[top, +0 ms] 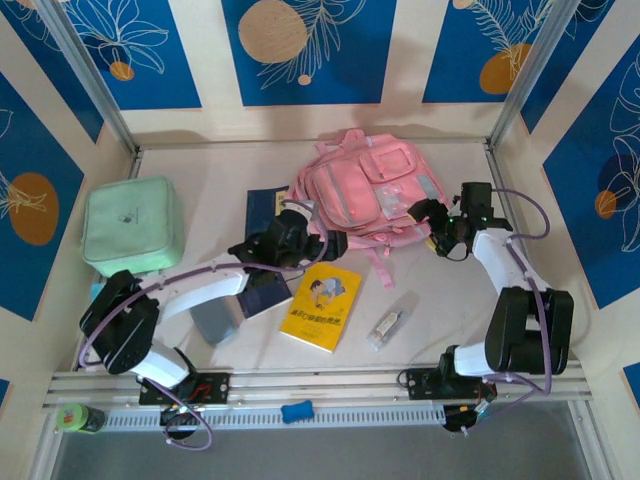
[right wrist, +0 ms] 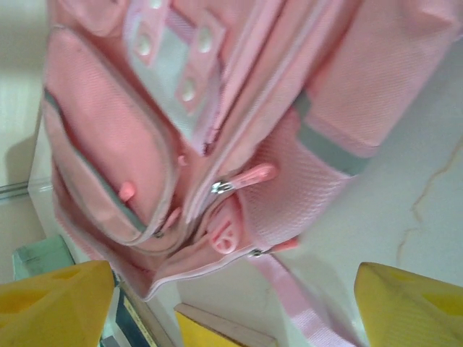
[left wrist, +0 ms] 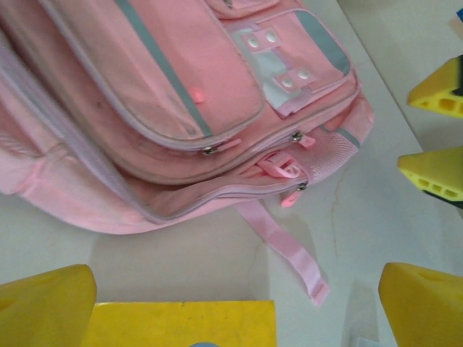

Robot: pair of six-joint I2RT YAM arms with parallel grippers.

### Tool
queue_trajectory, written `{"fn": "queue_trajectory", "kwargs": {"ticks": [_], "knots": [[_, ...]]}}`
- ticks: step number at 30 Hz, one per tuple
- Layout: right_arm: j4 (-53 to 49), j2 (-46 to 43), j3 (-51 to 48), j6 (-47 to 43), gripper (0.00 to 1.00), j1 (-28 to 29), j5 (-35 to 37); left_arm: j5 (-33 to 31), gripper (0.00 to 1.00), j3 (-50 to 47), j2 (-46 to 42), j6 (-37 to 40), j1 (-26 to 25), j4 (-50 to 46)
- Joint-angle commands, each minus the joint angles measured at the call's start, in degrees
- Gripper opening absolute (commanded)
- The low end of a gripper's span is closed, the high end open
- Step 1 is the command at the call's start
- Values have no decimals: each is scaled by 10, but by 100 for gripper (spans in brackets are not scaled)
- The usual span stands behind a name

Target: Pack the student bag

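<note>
We see a mint-green soft case (top: pixel 132 225) near the tabletop's (top: pixel 440 300) left edge. Just right of it, the left hand (left wrist: pixel 239 283) sits at the left side of the student bag (top: pixel 365 190). Its fingers are spread wide and hold nothing. A yellow book (top: pixel 320 305) lies toward the near edge, about midway along. The pink bag lies flat by the middle of the far edge, front pockets up, and we note a loose strap (left wrist: pixel 286 249) lying on the tabletop. At the bag's right side we find the right hand (right wrist: pixel 231 289), fingers well apart, gripping nothing.
</note>
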Motion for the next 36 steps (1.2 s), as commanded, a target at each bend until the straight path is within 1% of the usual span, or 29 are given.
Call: {"fn": "queue_trajectory", "kwargs": {"ticks": [1, 4, 8, 12, 15, 20, 22, 23, 25, 27, 28, 31, 36], "knots": [[4, 26, -18, -18, 87, -7, -32, 10, 99, 33, 29, -7, -14, 25], [30, 48, -21, -4, 85, -10, -36, 11, 99, 46, 49, -11, -20, 25], [65, 84, -23, 22, 80, 1, -34, 7, 99, 48, 62, -20, -24, 32], [96, 120, -17, 40, 74, 5, -28, 8, 99, 54, 74, -26, -23, 23], [110, 149, -2, 46, 67, 9, -28, 15, 100, 59, 87, -31, -24, 22], [126, 196, 25, 50, 49, 18, -22, 25, 99, 68, 113, -39, -25, 24], [130, 204, 29, 50, 36, 19, -24, 36, 99, 77, 127, -42, -24, 23], [133, 205, 28, 53, 27, 18, -30, 40, 99, 81, 134, -44, -24, 23], [149, 204, 24, 61, 17, 14, -57, 51, 99, 83, 148, -41, -24, 34], [157, 194, 17, 68, 4, 11, -69, 63, 99, 84, 168, -33, -24, 55], [159, 189, 15, 67, 1, 11, -69, 64, 99, 88, 175, -33, -23, 58], [154, 169, 12, 62, 0, 10, -70, 63, 99, 116, 211, -20, -19, 56], [151, 136, -4, 63, 0, 6, -96, 57, 99, 157, 260, -6, -7, 70]]}}
